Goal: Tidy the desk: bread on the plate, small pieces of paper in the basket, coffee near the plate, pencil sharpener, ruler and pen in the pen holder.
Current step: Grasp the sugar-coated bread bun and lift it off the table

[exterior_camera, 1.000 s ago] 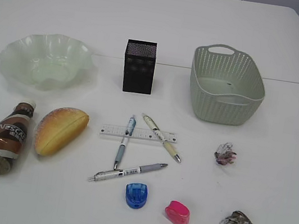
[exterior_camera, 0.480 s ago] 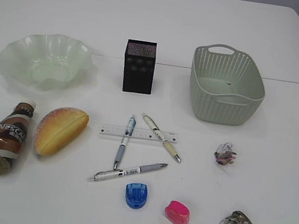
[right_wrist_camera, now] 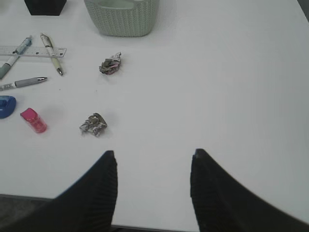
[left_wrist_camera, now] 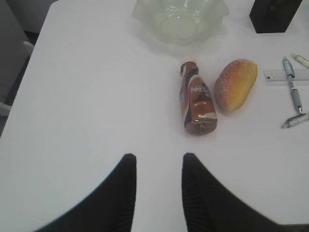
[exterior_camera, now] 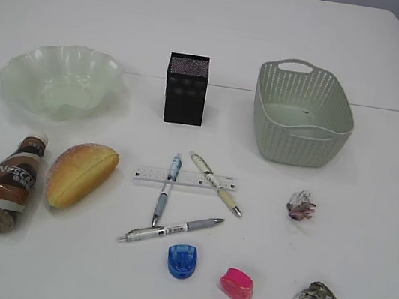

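On the white desk the coffee lies on its side left of the bread, below the green plate. The ruler lies under two pens, with a third pen below. A blue pencil sharpener and a pink one sit nearer the front. Two paper balls lie below the basket. The pen holder stands upright. My left gripper is open, short of the coffee. My right gripper is open, right of a paper ball.
Neither arm shows in the exterior view. In the left wrist view the desk's left edge runs close by. The right wrist view shows the desk's front edge under the fingers.
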`<action>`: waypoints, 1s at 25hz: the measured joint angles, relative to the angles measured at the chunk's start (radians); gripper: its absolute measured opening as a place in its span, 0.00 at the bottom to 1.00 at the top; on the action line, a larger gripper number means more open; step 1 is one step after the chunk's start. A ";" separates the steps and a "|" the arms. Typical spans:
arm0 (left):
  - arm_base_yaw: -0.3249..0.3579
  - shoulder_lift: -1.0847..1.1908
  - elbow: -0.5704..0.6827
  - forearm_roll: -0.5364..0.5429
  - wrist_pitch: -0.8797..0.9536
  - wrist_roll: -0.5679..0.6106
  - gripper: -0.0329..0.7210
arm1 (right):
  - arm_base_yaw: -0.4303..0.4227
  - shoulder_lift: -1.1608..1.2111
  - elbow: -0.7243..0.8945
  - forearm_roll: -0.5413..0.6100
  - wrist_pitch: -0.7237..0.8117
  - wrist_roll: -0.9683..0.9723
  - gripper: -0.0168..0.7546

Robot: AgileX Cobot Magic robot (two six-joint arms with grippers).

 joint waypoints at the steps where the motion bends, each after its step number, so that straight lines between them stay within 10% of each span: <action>1: 0.000 0.046 -0.038 -0.006 0.008 0.000 0.36 | 0.000 0.000 0.000 0.001 0.000 0.000 0.49; 8: 0.000 0.354 -0.242 -0.118 0.053 0.025 0.41 | 0.000 0.010 0.000 0.002 0.000 0.002 0.49; 16: 0.000 0.643 -0.376 -0.207 0.099 0.099 0.71 | 0.000 0.235 -0.004 0.004 0.004 0.120 0.49; 25: -0.159 0.953 -0.627 -0.178 0.119 0.120 0.76 | 0.000 0.565 -0.105 0.062 -0.002 0.195 0.49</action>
